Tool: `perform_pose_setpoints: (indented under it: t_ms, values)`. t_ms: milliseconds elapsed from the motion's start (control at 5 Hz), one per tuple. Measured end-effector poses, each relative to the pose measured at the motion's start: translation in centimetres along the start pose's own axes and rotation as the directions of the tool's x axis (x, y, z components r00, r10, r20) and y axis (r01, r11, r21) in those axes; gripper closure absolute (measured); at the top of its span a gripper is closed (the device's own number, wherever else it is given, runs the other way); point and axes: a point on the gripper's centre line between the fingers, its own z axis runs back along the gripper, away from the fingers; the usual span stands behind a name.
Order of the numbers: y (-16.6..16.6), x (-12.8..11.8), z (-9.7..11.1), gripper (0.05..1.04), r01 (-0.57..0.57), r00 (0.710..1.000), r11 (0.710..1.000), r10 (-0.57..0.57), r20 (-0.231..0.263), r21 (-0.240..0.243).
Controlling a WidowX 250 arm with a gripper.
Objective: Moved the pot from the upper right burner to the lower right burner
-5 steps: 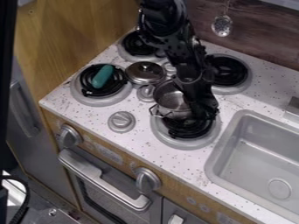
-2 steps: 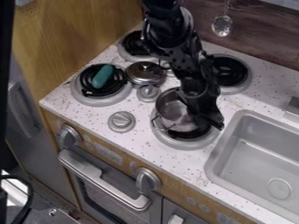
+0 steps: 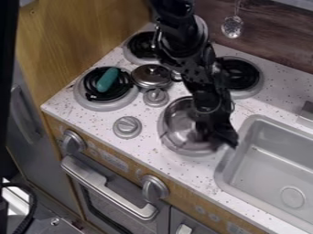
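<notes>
The black gripper (image 3: 221,138) is over the front right of the stove, shut on the right side of the silver pot (image 3: 178,119). The pot is over the lower right burner (image 3: 185,151) and hides its black coil. Only part of that burner's pale ring shows around it. Whether the pot's base touches the burner cannot be seen. Behind the arm, the upper right burner (image 3: 241,73) has no pot on it.
A silver lid (image 3: 151,76) lies between the burners. The lower left burner (image 3: 105,105) bears a teal object (image 3: 107,79). Knobs (image 3: 127,127) stand on the countertop. The grey sink (image 3: 269,160) is right of the pot, and a strainer (image 3: 232,26) hangs behind.
The gripper and pot have moved together toward the front of the stove. The pot now covers the lower right burner's coil, which showed in front of it before.
</notes>
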Motion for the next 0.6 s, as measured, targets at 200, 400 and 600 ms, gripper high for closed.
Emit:
perform_pose_setpoints:
  t_ms: [200,400,600]
  values:
    - [0.4,0.0,0.3,0.505,-0.007,0.999,1.0,0.008,-0.041,0.025]
    - [0.7,1.4,3.5,0.208,-0.017,1.0,0.998,0.018,-0.023,0.061]
    - [1.0,2.1,6.2,0.079,-0.032,0.999,0.995,0.034,-0.023,0.095]
